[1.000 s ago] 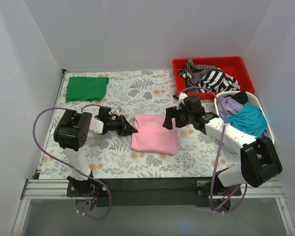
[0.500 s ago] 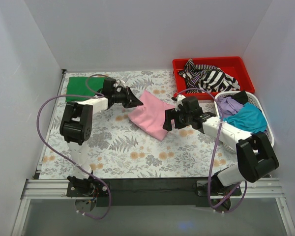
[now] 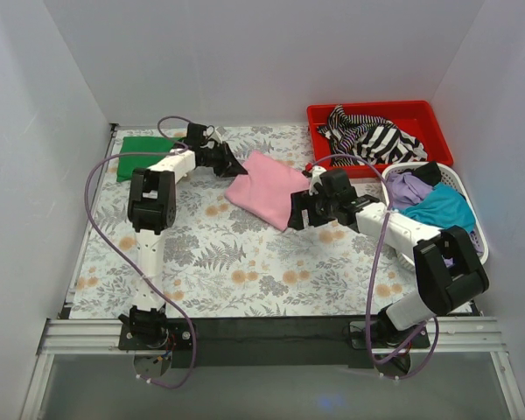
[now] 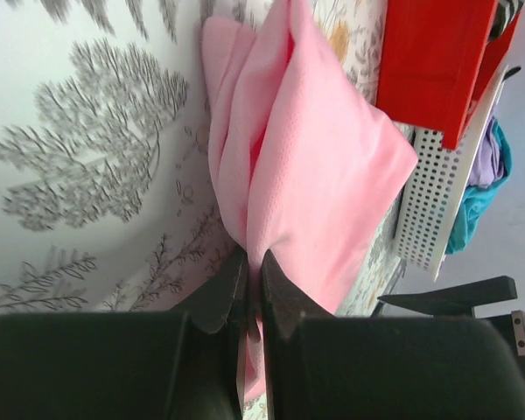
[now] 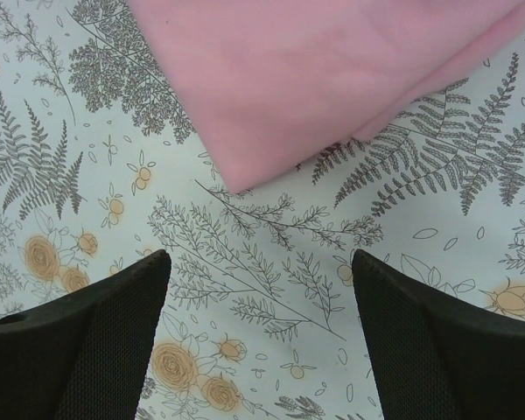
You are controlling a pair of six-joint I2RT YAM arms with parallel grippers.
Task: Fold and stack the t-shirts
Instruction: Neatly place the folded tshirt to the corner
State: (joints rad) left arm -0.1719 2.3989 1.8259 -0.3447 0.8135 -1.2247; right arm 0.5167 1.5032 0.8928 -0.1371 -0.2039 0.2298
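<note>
At the far left of the floral-printed table lay the folded dark green cloth t-shirt, flat and alone. Just right of it, the left hand was clenched on the left edge of the folded light pink cloth t-shirt. The left wrist view showed its jaws pinched tight on several layers of the hem. The right hand hung released just beside the pink shirt's near corner, jaws wide with only table between them.

The pink shirt looked fully folded, so the step in hand seemed to be moving it onto the green one to start the stack. That move would call for drawing the bundle left without the layers falling open, since only one edge was held, and then setting it squarely on the green shirt.

Further right, the red plastic tray held a crumpled black-and-white striped t-shirt. The white perforated plastic basket just in front held a purple t-shirt and a teal t-shirt, bunched and touching. All three were not yet folded.
</note>
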